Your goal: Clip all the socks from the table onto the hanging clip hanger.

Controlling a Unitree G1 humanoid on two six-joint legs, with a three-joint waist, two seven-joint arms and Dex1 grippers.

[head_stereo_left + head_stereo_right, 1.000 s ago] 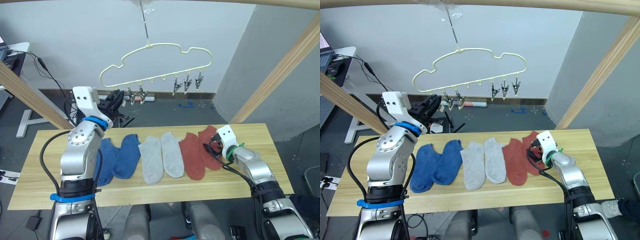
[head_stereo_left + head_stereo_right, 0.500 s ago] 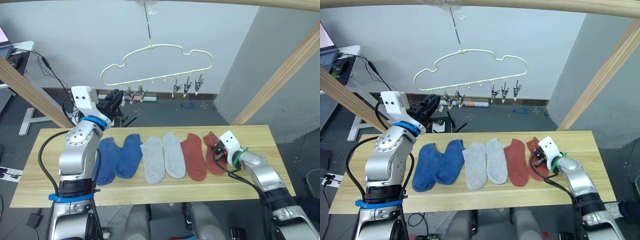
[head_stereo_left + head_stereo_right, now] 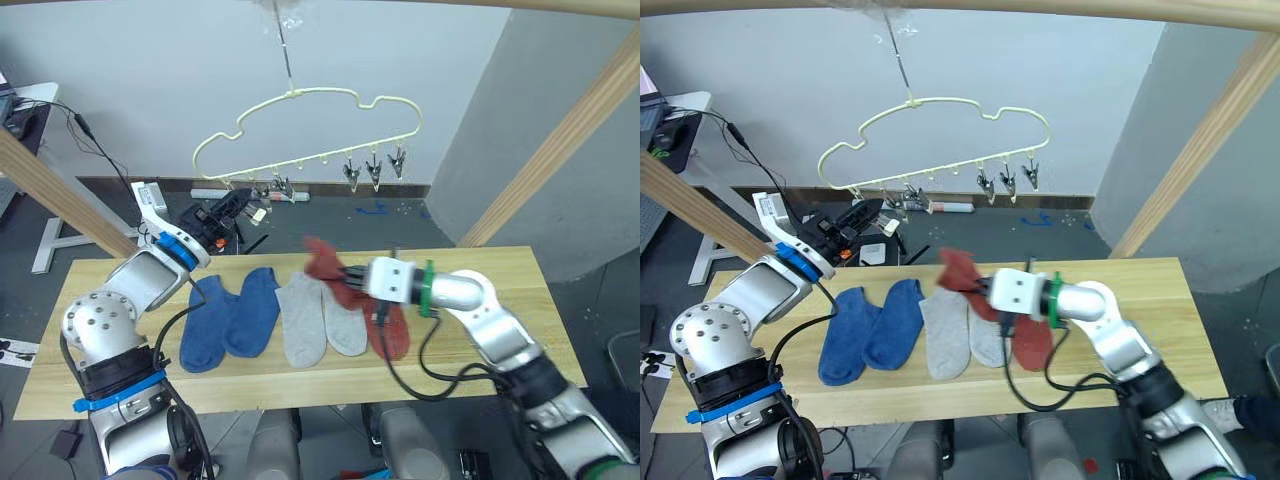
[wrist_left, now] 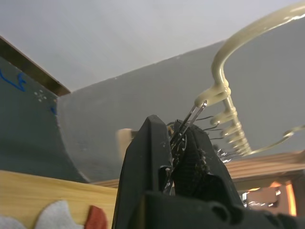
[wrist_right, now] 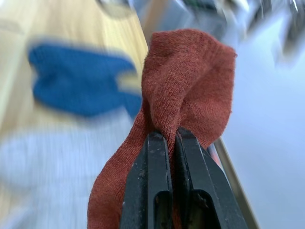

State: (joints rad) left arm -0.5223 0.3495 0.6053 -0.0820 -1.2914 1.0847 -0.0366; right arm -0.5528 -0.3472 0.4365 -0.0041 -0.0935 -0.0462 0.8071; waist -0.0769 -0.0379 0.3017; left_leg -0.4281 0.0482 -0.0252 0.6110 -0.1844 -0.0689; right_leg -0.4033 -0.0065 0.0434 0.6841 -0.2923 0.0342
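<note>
One rust red sock hangs above the worktop, pinched in the right gripper fingers; the left gripper fingers squeeze a clip on the clip hanger. Risk: the hanger swings freely, so a push from the sock could pull the clip from the left fingers, or the shallow pinch could drop the sock.

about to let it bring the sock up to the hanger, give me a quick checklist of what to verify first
1. Right gripper has the rust red sock: ok, jaws pinched on a fold of it, sock lifted off the table.
2. Left gripper on a clip of the clip hanger: ok, jaws closed around the end clip.
3. That clip actually squeezed open: cannot tell.
4. Sock edge free to feed into the clip: cannot tell, it hangs bunched.
5. Sock near the held clip: not ok, it is well short of it.
6. Other socks undisturbed: ok, the blue pair and grey pair lie flat.
</note>
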